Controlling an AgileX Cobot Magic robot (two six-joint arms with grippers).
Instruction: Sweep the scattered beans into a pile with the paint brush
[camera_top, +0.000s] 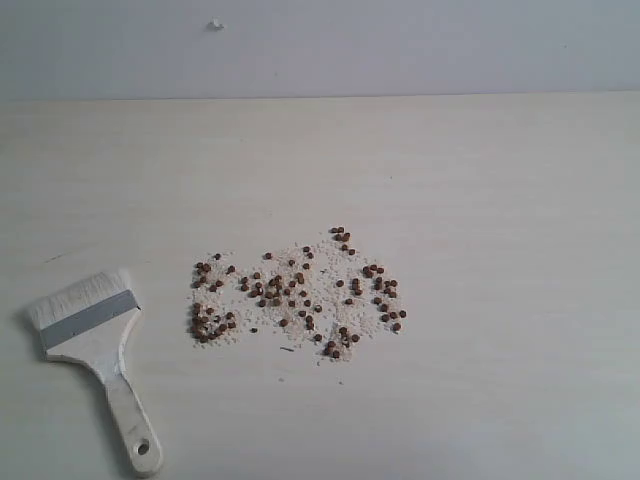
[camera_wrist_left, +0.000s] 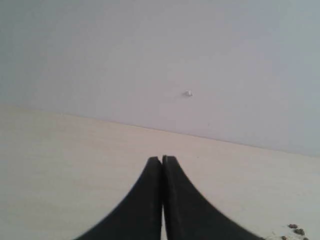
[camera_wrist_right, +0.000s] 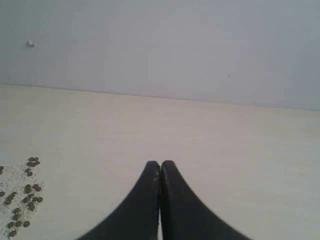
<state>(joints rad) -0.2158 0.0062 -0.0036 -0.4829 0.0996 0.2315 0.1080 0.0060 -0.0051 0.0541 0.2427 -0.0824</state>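
Small reddish-brown beans (camera_top: 295, 293) lie scattered with pale crumbs across the middle of the pale table (camera_top: 480, 180). The paint brush (camera_top: 97, 340) lies flat at the front left, white bristles toward the back, wooden handle with a hole toward the front edge. Neither arm shows in the exterior view. My left gripper (camera_wrist_left: 162, 159) is shut with nothing between its black fingers; a few beans (camera_wrist_left: 296, 231) show at that view's corner. My right gripper (camera_wrist_right: 160, 163) is likewise shut and empty, with some beans (camera_wrist_right: 25, 197) off to its side.
A grey wall (camera_top: 400, 40) rises behind the table, with a lone white speck (camera_top: 215, 24) on it. The speck (camera_wrist_left: 188, 93) shows in the left wrist view, and the same speck (camera_wrist_right: 31, 44) in the right wrist view.
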